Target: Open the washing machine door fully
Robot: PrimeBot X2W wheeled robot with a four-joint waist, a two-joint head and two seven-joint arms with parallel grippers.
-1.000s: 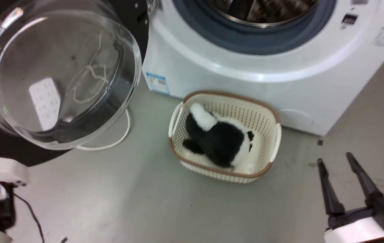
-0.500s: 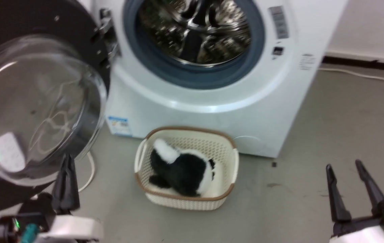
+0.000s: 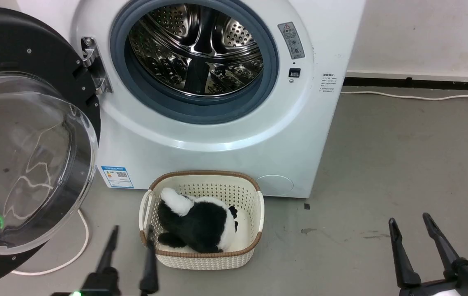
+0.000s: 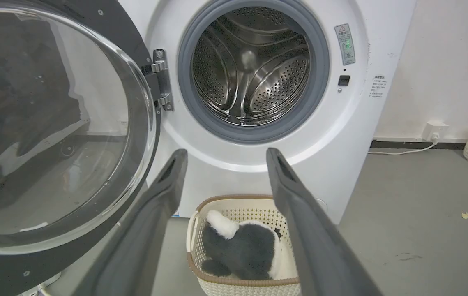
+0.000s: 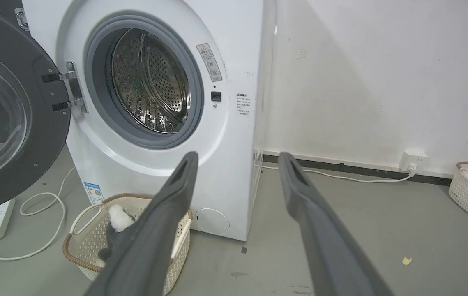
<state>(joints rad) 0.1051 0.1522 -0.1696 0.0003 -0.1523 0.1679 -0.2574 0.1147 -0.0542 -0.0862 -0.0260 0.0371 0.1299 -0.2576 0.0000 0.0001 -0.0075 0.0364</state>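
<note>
Head view, washing machine door (image 3: 28, 144) wide open

The washing machine door (image 3: 24, 160) has clear, shiny glass. The drum (image 3: 194, 53) is shiny metal. The basket (image 3: 205, 261) is textured plastic.

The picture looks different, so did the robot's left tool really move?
Yes. The left tool went right, from by the round black-rimmed glass door to the left edge of the cream plastic basket.

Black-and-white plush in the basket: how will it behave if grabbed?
The plush toy looks furry and slumped, so it is probably soft, floppy and light. Its pile likely resists slipping. The openwork basket looks light too, so it may drag along.
</note>
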